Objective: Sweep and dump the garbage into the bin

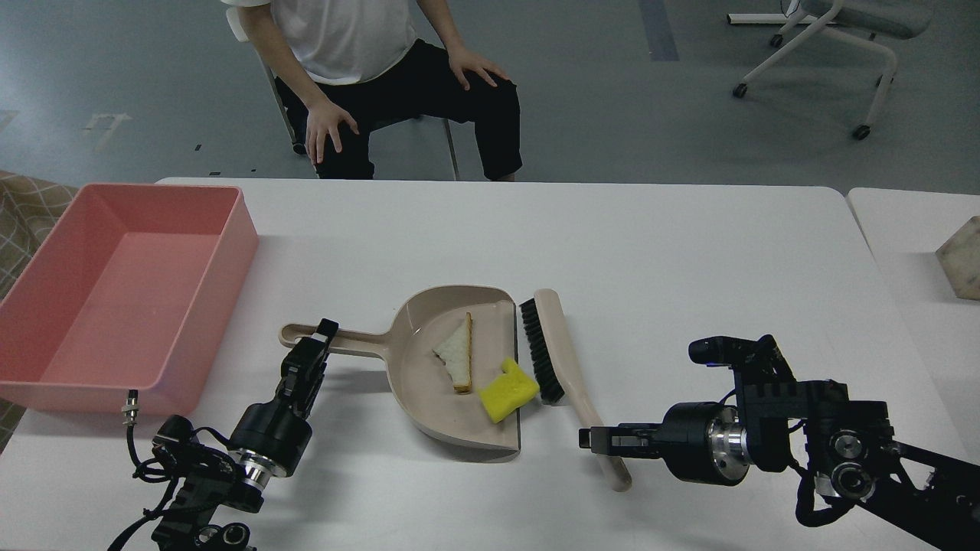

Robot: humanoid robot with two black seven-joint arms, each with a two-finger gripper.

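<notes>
Sweeping looks nearly done: bread slice (456,355) lies in the dustpan (429,405), sponge chunk still straddles its front edge. My left gripper (320,337) clamps its handle; right gripper (593,439) grips the brush (563,367). Next I set the brush aside; the bin (195,360) is left of the dustpan.

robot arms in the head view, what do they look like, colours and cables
Both arms are black with blocky links. Each wrist has a shiny silver metal ring behind the left gripper and right gripper. Loose black cables loop around the lower joints; a silver connector sticks up beside the left arm. No markings visible.
</notes>
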